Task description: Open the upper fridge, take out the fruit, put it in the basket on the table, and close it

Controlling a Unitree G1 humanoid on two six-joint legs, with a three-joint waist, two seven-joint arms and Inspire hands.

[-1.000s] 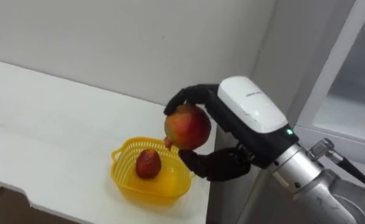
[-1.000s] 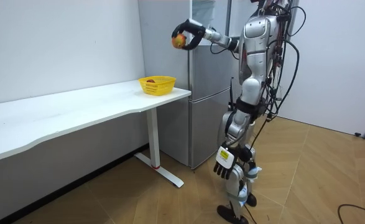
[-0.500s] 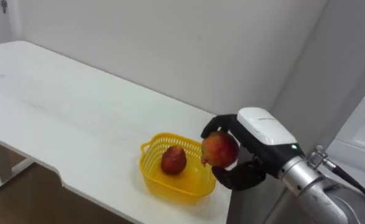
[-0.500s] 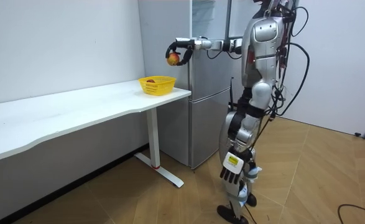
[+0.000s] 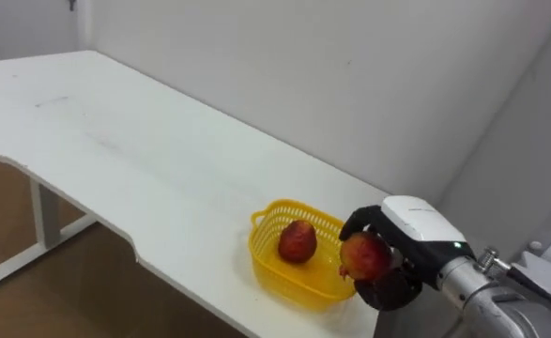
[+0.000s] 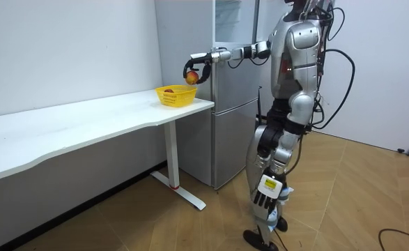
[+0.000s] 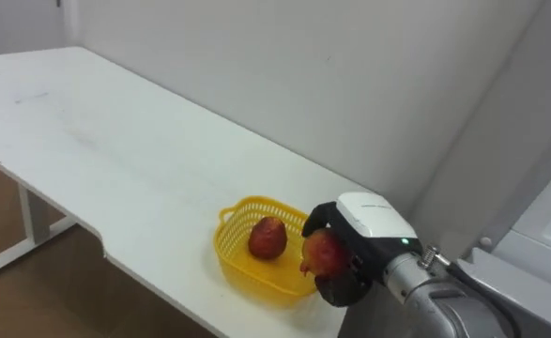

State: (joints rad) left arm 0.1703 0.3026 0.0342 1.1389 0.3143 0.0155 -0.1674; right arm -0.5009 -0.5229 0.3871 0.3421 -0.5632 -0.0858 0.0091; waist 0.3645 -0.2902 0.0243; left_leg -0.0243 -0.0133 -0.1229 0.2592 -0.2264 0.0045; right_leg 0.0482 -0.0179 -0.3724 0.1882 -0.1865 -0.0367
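The right hand (image 5: 414, 233), fingers curled tight round a red fruit (image 5: 364, 255), holds it over the yellow basket's (image 5: 280, 280) right rim; a second fruit (image 5: 298, 241) lies inside.

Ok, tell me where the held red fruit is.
The red fruit is lower right in the left eye view, in the right hand, above the right rim of the yellow basket.

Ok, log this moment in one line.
right hand: shut on red fruit | fruit: above yellow basket rim, not released | basket: holds second fruit | left hand: hanging by leg
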